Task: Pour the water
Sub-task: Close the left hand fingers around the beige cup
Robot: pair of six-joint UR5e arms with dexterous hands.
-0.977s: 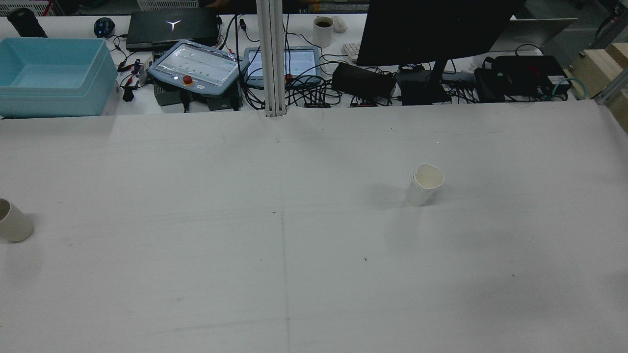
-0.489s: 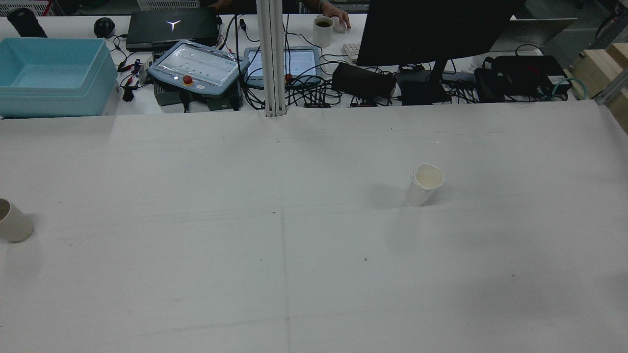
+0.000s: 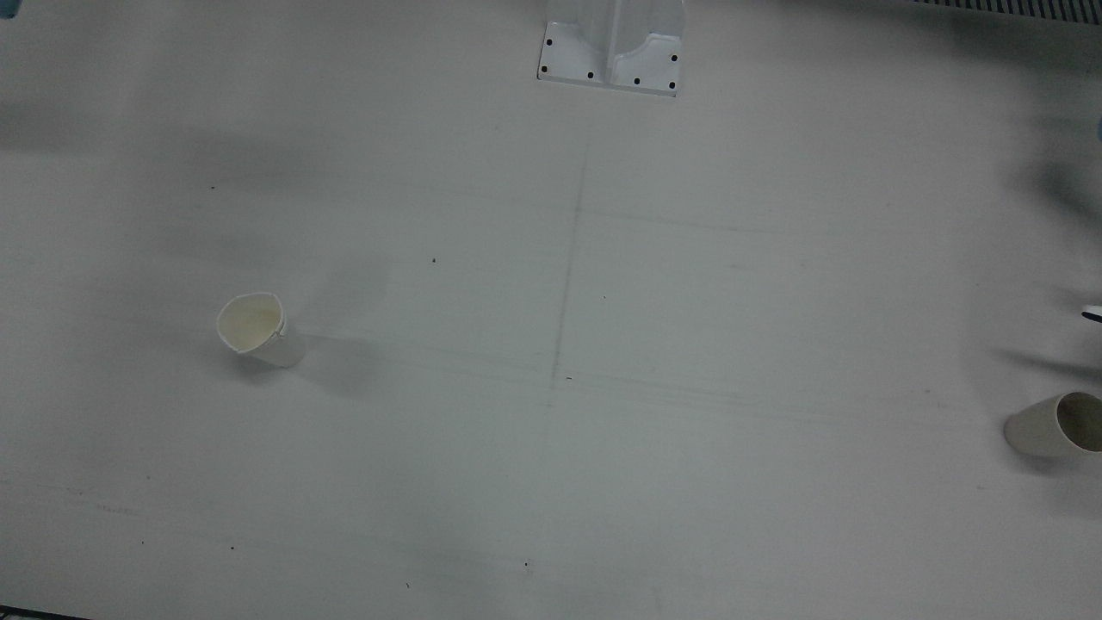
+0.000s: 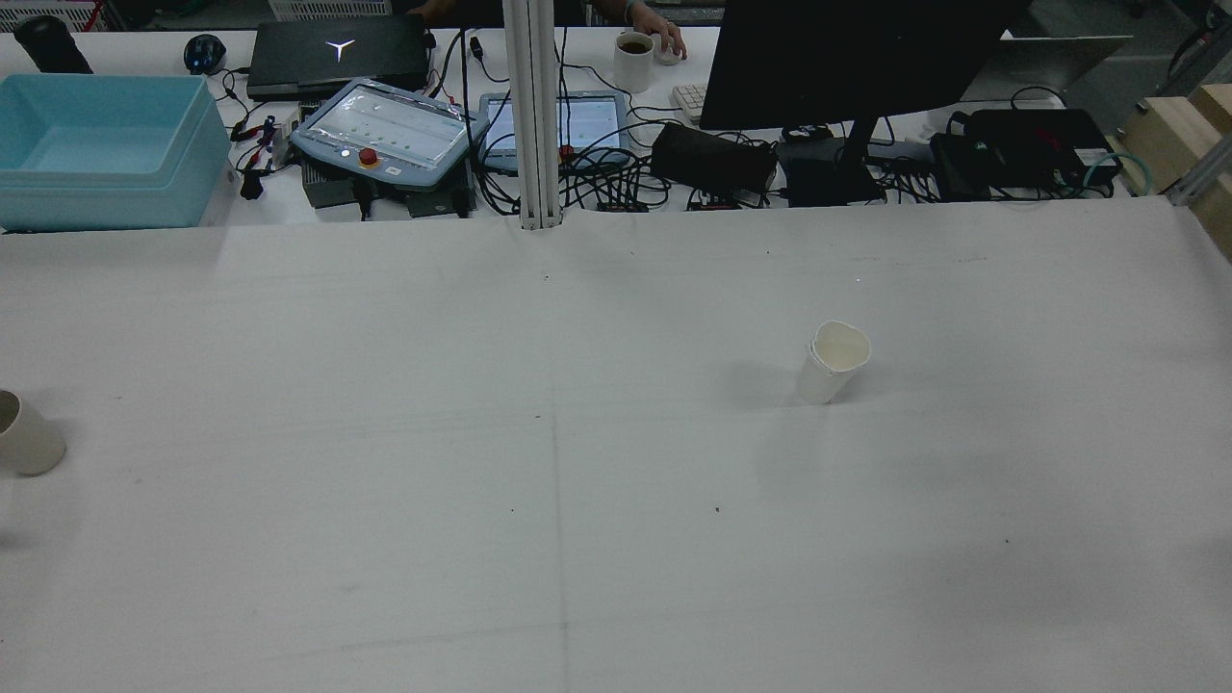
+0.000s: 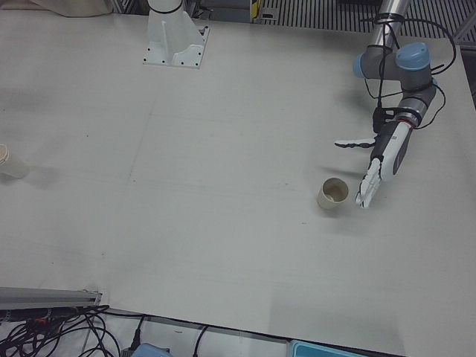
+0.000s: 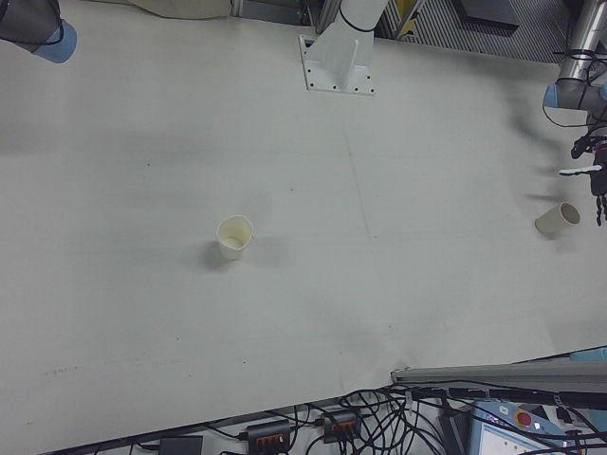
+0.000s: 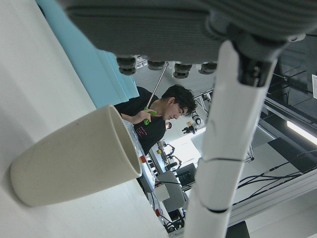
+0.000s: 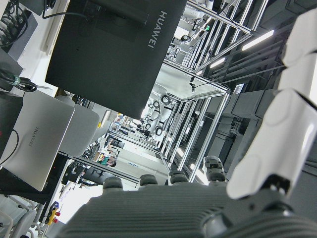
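A beige cup (image 5: 332,195) stands upright well in from the table's edge on my left side; it also shows in the rear view (image 4: 27,435), the front view (image 3: 1052,424) and the right-front view (image 6: 557,219). My left hand (image 5: 379,162) is open, fingers spread, just beside this cup and apart from it. The left hand view shows the cup (image 7: 74,158) close to one finger (image 7: 230,139). A white paper cup (image 4: 833,363) stands upright on my right half, also in the front view (image 3: 258,329). My right hand (image 8: 277,144) shows only in its own view, fingers extended, holding nothing.
The far desk holds a light-blue bin (image 4: 106,149), a teach pendant (image 4: 385,130), a monitor (image 4: 857,58), cables and a mug (image 4: 633,60). A white post (image 4: 534,115) stands at the table's far edge. My right arm's elbow (image 6: 38,24) is at the right-front view's top left.
Both cups stay in place. The shadow beside the beige cup has slid toward the left edge. A person's hand has come to the mouse on the far desk.
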